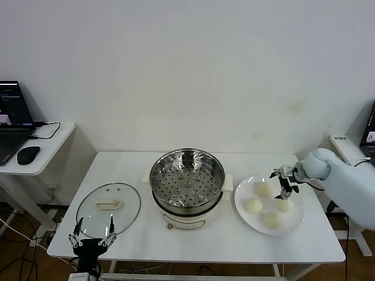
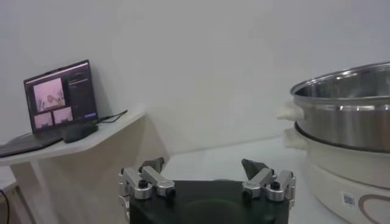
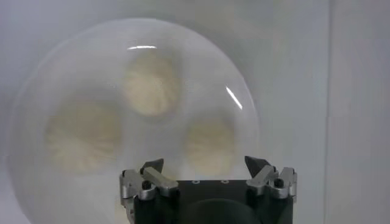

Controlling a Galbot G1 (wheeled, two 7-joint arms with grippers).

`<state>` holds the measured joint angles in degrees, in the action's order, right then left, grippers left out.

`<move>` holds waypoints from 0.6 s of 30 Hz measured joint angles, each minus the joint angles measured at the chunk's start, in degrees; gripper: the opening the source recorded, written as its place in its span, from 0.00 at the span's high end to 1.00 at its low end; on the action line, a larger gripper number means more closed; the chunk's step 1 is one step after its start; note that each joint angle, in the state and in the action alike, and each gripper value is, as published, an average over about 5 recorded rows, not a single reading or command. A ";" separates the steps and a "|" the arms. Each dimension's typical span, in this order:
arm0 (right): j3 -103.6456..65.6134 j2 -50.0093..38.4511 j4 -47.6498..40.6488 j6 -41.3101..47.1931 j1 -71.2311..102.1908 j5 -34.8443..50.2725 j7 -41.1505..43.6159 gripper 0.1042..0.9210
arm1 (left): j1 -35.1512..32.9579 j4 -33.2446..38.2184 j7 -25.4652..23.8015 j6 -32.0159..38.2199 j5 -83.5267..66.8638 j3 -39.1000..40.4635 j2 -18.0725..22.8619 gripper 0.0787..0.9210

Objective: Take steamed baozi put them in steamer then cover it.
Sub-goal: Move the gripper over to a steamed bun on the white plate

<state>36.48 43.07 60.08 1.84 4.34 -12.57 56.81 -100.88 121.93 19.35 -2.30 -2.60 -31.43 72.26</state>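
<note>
Four baozi [image 1: 268, 205] lie on a white plate [image 1: 296, 225] on the table [image 1: 246, 246], to the right of the steamer [image 1: 187, 179]; the right wrist view shows three of them [image 3: 150, 84] from above. The steamer basket stands empty and uncovered at the table's middle. The cover [image 1: 108, 209] lies flat on the table to the steamer's left, handle up.

Right gripper [image 1: 285, 182]: hangs above the plate, over the buns at its far edge, pointing down. Its fingers [image 3: 152, 167] stand fully spread and hold nothing; no contact with a bun or the plate is visible.

Left gripper [image 1: 92, 238]: raised at the table's near left edge, just in front of the cover, fingers [image 2: 152, 165] wide apart and empty.

Risks, as judged from this position: the buns sit close together, so a descent off centre could push one finger into a neighbour and roll it toward the rim; a soft bun may dent or tear under a hard squeeze, or slip from a light one; fingers set too low could strike the plate and shift it
</note>
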 measured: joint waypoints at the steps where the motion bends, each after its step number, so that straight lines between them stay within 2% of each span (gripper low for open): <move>1: 0.21 0.60 -0.77 -0.11 -0.18 -0.33 0.01 0.12 | -0.02 0.00 -0.01 0.04 0.00 -0.11 0.03 0.12; 14: 1.06 6.90 -8.96 -0.85 -0.84 -4.25 -0.07 0.12 | -0.05 0.01 -0.10 0.32 -0.17 -1.29 -0.19 0.12; 18: 1.13 8.23 -10.54 -0.63 -0.89 -4.74 -0.08 0.17 | 0.02 -0.20 -0.12 0.33 -0.39 -1.64 -0.47 0.12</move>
<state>37.61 51.31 49.54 1.20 3.45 -17.31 56.73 -100.86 121.73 19.23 -1.96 -2.99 -33.07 71.79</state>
